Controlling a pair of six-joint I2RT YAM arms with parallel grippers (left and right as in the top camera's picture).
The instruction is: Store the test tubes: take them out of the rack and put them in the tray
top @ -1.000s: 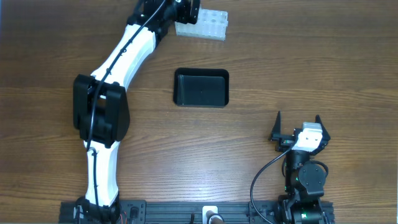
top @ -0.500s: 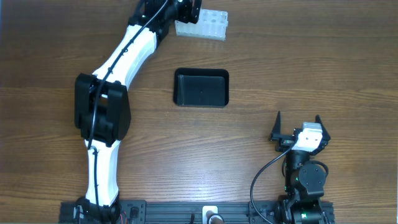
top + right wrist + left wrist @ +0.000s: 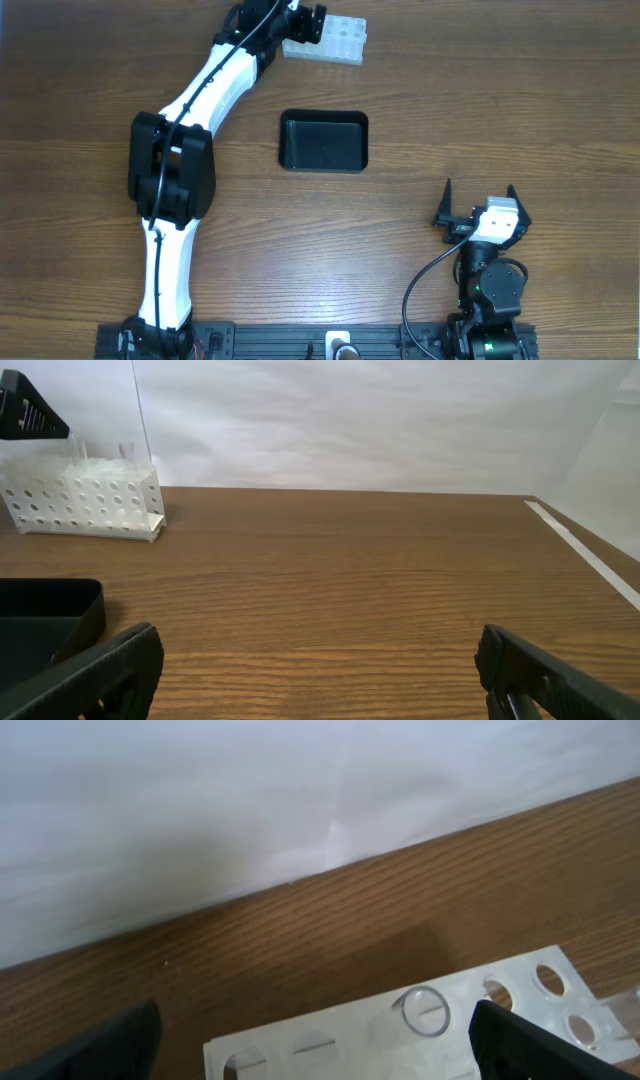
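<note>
Top view. Item one: the white, translucent, perforated plastic rack (image 3: 335, 40), at the far edge of the brown wooden table (image 3: 500, 80), 12 o'clock from item two, the black rectangular plastic tray (image 3: 323, 141). We see no tube in the tray. The left gripper (image 3: 308, 22) sits at the rack's 9 o'clock end. Since a second ago the left arm's elbow has swung a little toward 3 o'clock and its gripper has edged with it toward the rack; rack and tray have not shifted. The right gripper (image 3: 480, 195) is parked near its base, about 4 o'clock from the tray, fingers spread, unmoved. Left wrist view. The rack's holed top lies just under the left gripper. One clear test tube (image 3: 425, 1010) stands in it, its round mouth showing between the two dark fingers, which are wide apart and clasp nothing. Right wrist view. The rack stands far off, clear tube tops rising above it; a corner of the tray lies near. We judge the small shift as lining up over a first tube. Nothing is extracted yet, so the task stands at its start; next comes descent and closure on that tube.
</note>
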